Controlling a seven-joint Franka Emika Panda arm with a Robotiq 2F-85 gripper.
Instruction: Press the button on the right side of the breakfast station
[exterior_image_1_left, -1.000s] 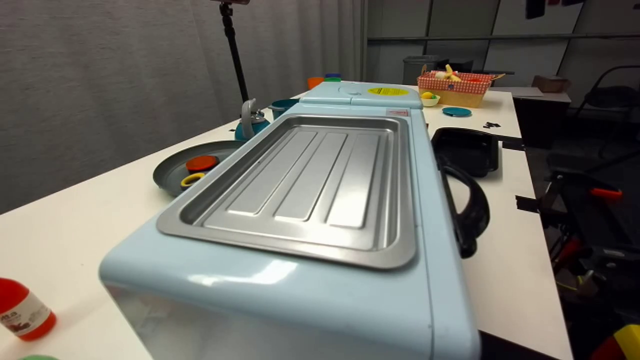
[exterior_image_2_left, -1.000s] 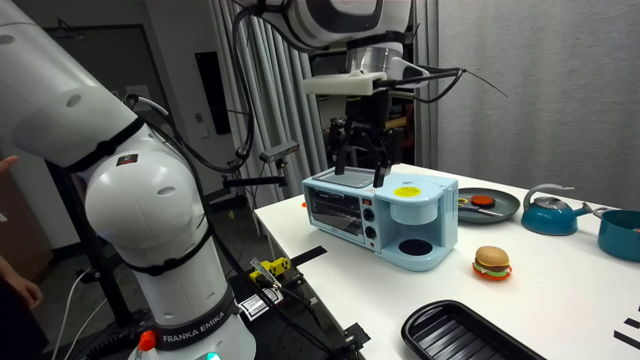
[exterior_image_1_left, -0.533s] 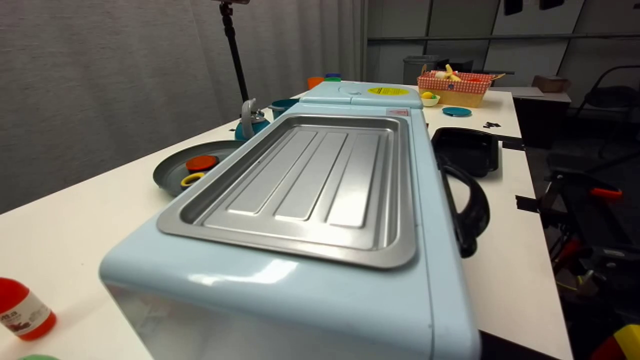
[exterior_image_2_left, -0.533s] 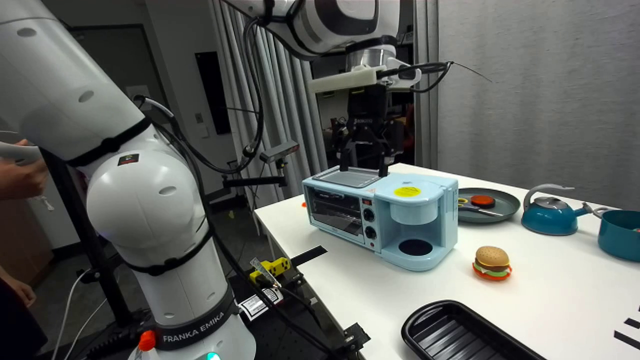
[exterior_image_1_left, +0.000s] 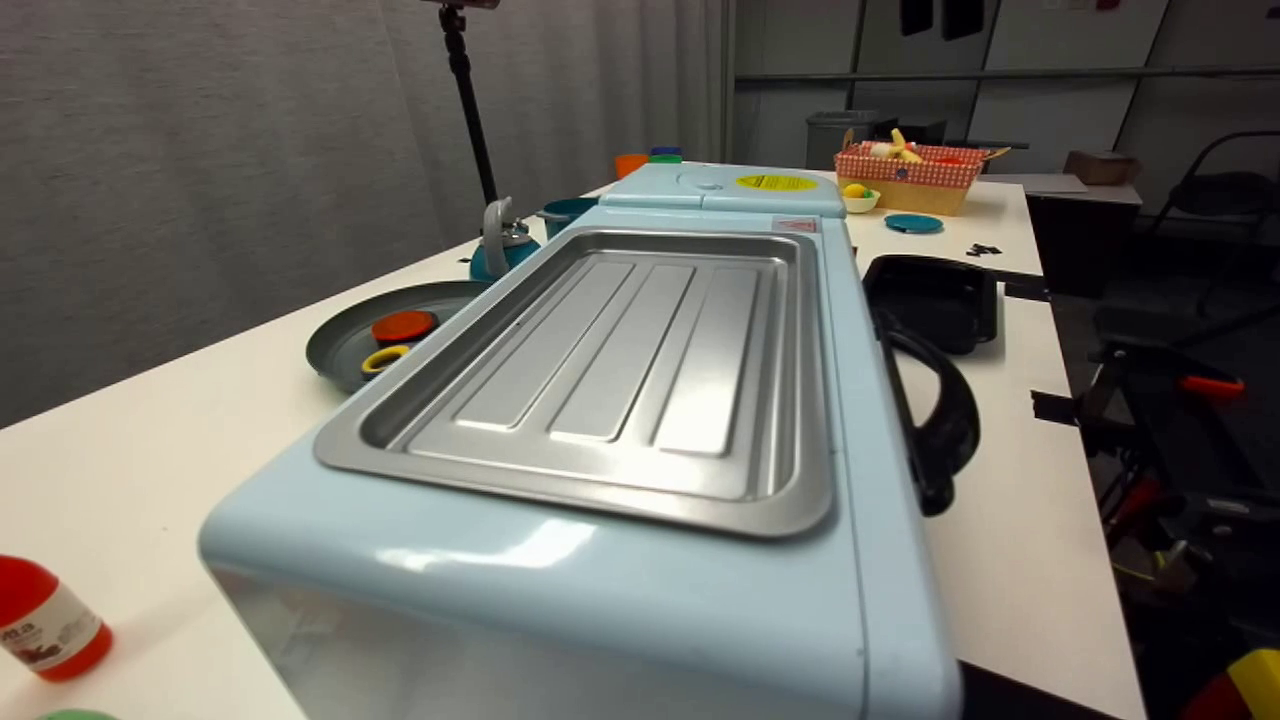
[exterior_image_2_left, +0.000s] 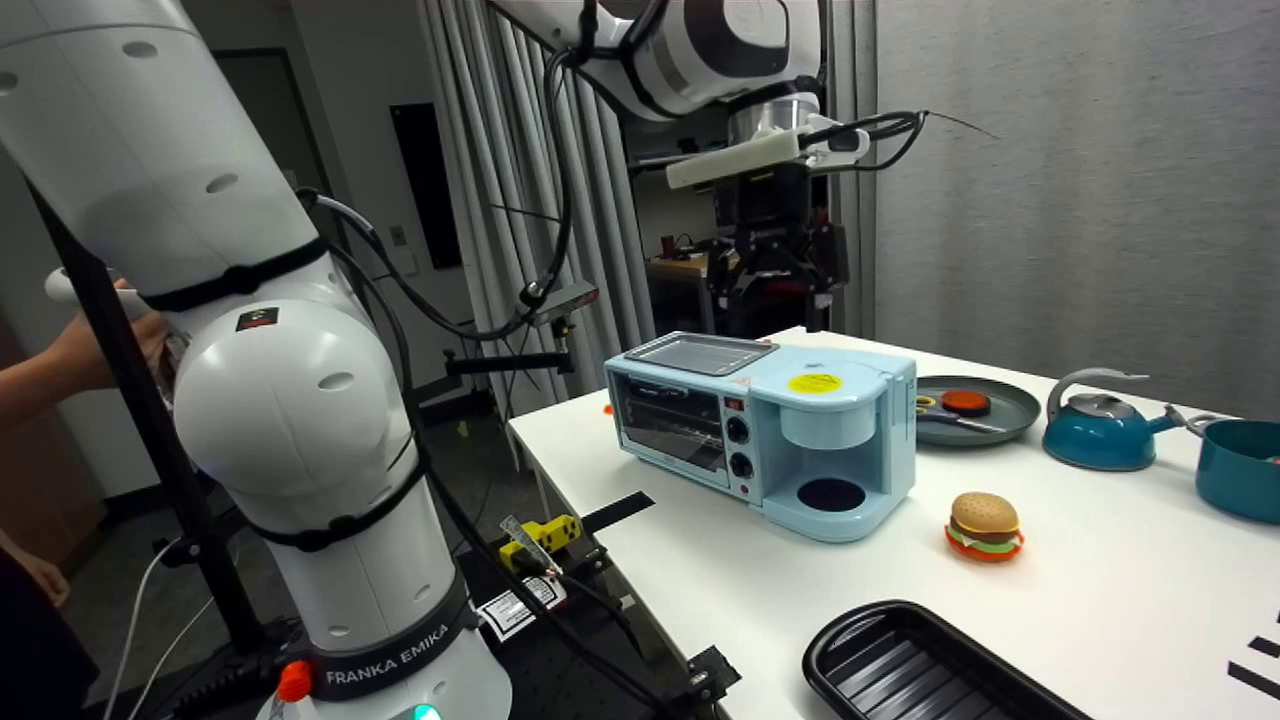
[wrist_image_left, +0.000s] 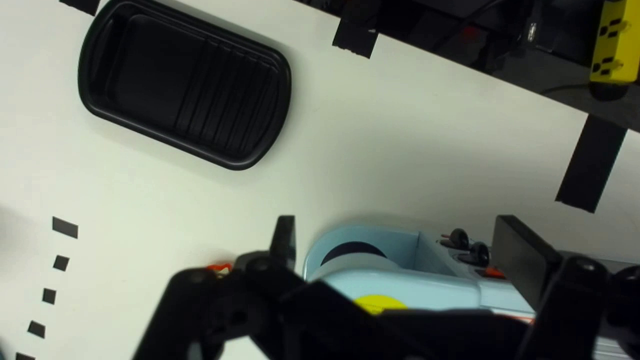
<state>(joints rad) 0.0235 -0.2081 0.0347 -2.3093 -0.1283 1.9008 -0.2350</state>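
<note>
The pale blue breakfast station (exterior_image_2_left: 760, 375) stands on the table with its ribbed silver tray (exterior_image_1_left: 610, 350) on top. A red switch (exterior_image_2_left: 735, 404), two black knobs (exterior_image_2_left: 739, 448) and a small red button (exterior_image_2_left: 744, 489) line its front panel, right of the oven door. The red switch (wrist_image_left: 494, 271) also shows in the wrist view, partly behind a finger. A round yellow sticker (exterior_image_2_left: 815, 384) lies on the right-hand lid. My gripper (exterior_image_2_left: 775, 315) is open, pointing down and empty. It appears above and behind the station in an exterior view. Its fingertips (wrist_image_left: 397, 232) frame the station's right part in the wrist view.
A black pan (wrist_image_left: 185, 82) lies on the table in front. A toy burger (exterior_image_2_left: 984, 525), a grey pan (exterior_image_2_left: 975, 410) with a red-topped item, a teal kettle (exterior_image_2_left: 1105, 430) and a teal pot (exterior_image_2_left: 1240, 468) are right of the station. A black handle (exterior_image_1_left: 935, 420) sticks out from its front.
In an exterior view my gripper first dropped slightly, then moved right and a little up, away from the tray. Its fingertips moved right in the view along the station. The station has not moved.
</note>
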